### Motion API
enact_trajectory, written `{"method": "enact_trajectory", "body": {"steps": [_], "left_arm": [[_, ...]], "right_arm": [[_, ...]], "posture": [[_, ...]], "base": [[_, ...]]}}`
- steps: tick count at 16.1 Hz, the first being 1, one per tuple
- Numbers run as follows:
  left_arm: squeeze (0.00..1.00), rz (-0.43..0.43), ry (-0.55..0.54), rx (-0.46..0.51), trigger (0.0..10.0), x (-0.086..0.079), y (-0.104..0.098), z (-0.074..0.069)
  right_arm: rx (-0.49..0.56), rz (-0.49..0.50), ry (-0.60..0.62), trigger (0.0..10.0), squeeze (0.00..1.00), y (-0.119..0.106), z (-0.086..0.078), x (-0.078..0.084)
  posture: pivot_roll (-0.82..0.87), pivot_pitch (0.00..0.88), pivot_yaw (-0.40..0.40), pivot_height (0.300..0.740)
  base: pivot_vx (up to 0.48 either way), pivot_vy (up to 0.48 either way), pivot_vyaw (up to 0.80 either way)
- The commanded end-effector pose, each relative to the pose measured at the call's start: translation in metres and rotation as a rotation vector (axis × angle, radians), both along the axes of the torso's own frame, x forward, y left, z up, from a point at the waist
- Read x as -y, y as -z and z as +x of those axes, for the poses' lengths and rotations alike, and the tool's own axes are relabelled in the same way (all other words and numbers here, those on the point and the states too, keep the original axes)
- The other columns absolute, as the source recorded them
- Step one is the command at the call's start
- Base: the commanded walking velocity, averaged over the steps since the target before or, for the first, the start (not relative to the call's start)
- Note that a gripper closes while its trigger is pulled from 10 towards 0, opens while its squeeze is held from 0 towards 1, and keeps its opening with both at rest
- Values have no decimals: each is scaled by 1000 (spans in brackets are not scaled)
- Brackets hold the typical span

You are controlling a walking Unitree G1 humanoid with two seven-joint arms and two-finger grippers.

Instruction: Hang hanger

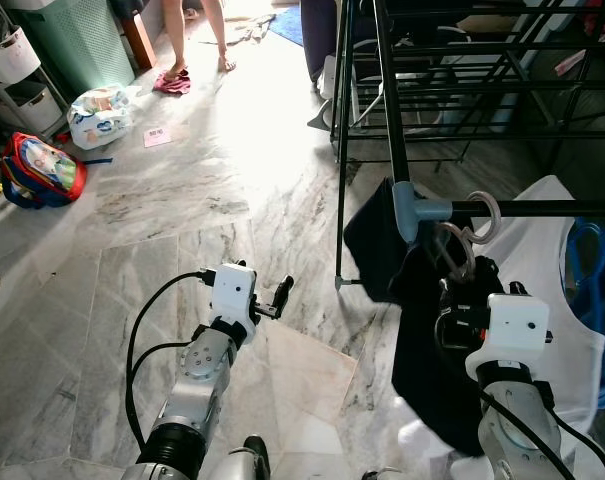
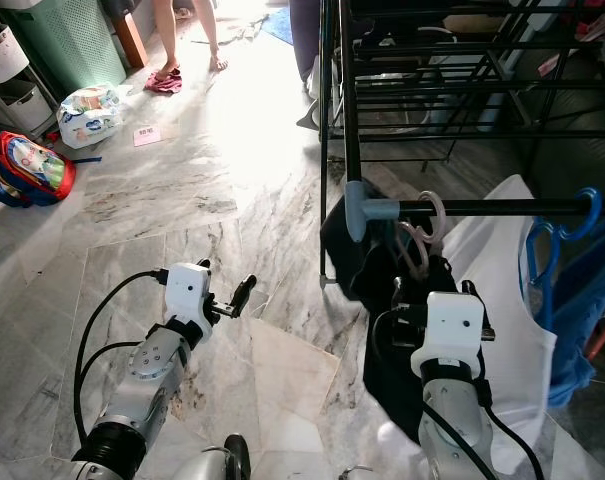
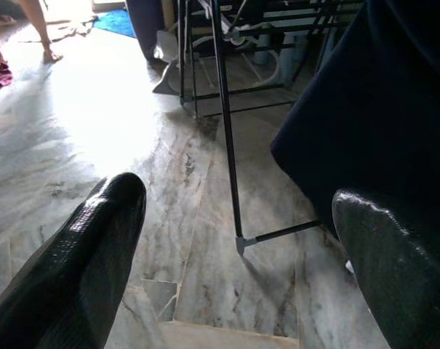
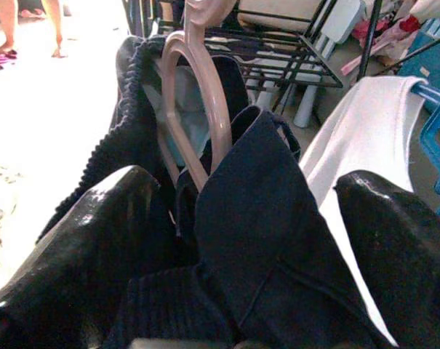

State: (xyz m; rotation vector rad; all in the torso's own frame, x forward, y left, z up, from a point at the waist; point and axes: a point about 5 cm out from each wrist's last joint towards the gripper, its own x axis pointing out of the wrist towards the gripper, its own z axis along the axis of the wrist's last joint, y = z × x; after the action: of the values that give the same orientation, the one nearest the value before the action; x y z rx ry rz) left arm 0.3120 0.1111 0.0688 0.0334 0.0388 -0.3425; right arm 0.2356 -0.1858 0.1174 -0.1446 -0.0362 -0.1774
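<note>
A pale pink hanger carries a dark navy garment. Its hook sits at the black rail of the drying rack, just right of the grey corner joint. Whether the hook rests on the rail I cannot tell. My right gripper is just below the rail, open, with the garment's bunched shoulder between its fingers. Next to it on the same rail hangs a white garment. My left gripper is held low over the marble floor, open and holding nothing.
A blue hanger hangs further right on the rail. A second black rack stands behind. A person's legs, pink slippers, a backpack, a plastic pack and a green basket are far left.
</note>
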Motion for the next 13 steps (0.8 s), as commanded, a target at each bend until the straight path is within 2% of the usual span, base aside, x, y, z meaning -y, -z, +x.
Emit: {"method": "enact_trajectory", "body": {"steps": [1,5,6,8,9,13], "left_arm": [[0,16,-8,-10,10000,-2,2,-2],[0,21,-12,-9,10000,-2,1,0],[0,22,-12,-8,10000,-1,1,0],[0,23,-10,-9,10000,-1,1,0],[0,23,-8,-10,10000,0,1,0],[0,20,-9,-12,10000,1,1,0]], "right_arm": [[22,-2,-4,10000,1000,-4,-3,-2],[23,-5,-11,10000,1000,-3,-2,-4],[22,-8,-14,10000,925,-4,-1,-4],[22,-6,-18,10000,212,-3,-1,-5],[21,-6,-20,10000,0,-3,-1,-6],[17,-6,-20,10000,0,-2,-1,-7]], "posture": [[-91,174,70,740],[-92,169,73,740],[-91,171,74,740],[-92,173,74,740],[-92,174,74,740],[-93,176,74,740]], "base": [[0,0,0],[-190,0,0],[-296,0,0],[-330,0,0],[-345,0,0],[-350,0,0]]}}
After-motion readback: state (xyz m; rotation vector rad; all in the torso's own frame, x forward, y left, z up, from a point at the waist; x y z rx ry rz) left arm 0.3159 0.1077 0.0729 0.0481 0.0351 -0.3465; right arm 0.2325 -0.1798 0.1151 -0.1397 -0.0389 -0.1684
